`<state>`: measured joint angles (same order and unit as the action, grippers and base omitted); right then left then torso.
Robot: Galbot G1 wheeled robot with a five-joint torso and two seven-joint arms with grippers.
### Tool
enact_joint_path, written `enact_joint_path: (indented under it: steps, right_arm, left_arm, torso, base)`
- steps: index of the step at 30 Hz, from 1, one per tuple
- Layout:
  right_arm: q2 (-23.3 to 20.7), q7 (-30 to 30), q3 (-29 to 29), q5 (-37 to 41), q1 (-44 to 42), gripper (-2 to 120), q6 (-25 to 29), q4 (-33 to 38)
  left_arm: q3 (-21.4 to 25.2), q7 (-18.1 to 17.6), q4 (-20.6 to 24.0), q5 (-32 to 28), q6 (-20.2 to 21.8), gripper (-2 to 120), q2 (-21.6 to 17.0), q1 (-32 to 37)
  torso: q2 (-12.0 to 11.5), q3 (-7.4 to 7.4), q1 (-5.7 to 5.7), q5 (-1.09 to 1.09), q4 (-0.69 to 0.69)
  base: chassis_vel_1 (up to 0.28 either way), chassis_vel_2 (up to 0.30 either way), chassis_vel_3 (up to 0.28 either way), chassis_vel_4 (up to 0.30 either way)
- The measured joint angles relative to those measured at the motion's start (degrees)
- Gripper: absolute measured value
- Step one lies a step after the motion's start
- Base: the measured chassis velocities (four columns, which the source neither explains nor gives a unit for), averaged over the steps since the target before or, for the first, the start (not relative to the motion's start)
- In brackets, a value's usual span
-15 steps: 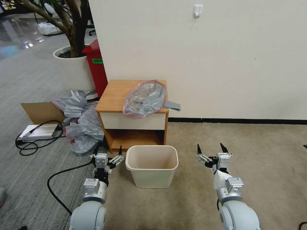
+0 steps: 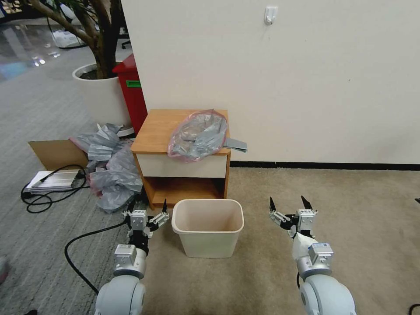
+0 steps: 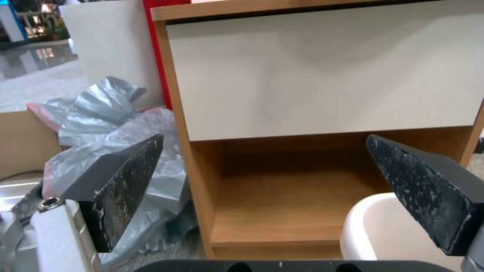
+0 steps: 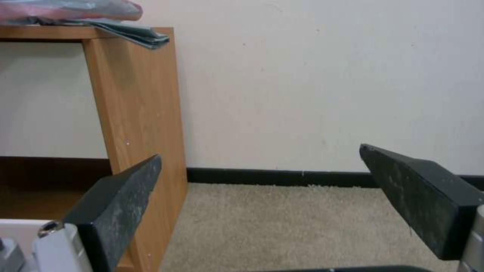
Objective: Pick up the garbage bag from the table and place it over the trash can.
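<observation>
Two grippers hang low in the lower part of the head view, either side of the bin, and neither holds anything: the pick-up has not begun. Largest first, the desk stands at the centre of the frame against the wall, and the garbage bag lies crumpled on the right half of its top, one folded grey corner hanging past the right edge. Just in front of the desk, on the carpet at lower centre, the trash can sits empty and upright. The left gripper hovers at lower left just beside the can's rim, fingers spread wide; the right gripper at lower right, a little apart from the can, is spread as wide. To do this step well, I judge an arm should rise well above the desk top, come down on the bag's bunched pinkish edge, not its slack middle, and pinch gently, since such thin film likely slips and drags. As for writing, the green label on the red bin at upper left is too small to read.
</observation>
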<state>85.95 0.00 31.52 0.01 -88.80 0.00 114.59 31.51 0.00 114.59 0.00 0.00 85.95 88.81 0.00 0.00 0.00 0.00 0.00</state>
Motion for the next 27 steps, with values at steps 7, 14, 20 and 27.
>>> enact_joint_path:
  steps: [7, 14, 20, 27]
  right_arm:
    - [0.0, 0.0, 0.0, 0.0, 0.0, 100, 0.0, 0.0]
    - [0.0, 0.0, 0.0, 0.0, 0.0, 100, 0.0, 0.0]
    - [2.1, -1.0, 2.5, 0.5, -3.1, 100, 3.7, 1.9]
    - [6.2, -3.5, 6.3, 3.8, -10.2, 100, 8.3, 6.5]
  left_arm:
    - [0.0, 0.0, 0.0, 0.0, 0.0, 100, 0.0, 0.0]
    - [0.0, 0.0, 0.0, 0.0, 0.0, 100, 0.0, 0.0]
    - [-0.3, -1.0, 0.6, -1.5, -1.2, 97, -1.6, 1.1]
    - [-1.8, -5.9, 3.4, -7.9, -6.1, 93, -10.9, 7.4]
  torso:
    - [0.0, 0.0, 0.0, 0.0, 0.0]
    - [0.0, 0.0, 0.0, 0.0, 0.0]
    - [0.0, 0.0, 0.0, -0.01, 0.01]
    - [0.0, 0.0, 0.01, -0.03, 0.01]
  base:
    - [0.0, 0.0, 0.0, 0.0]
    - [0.0, 0.0, 0.0, 0.0]
    - [0.0, 0.0, 0.0, 0.0]
    - [0.0, 0.0, 0.0, 0.0]
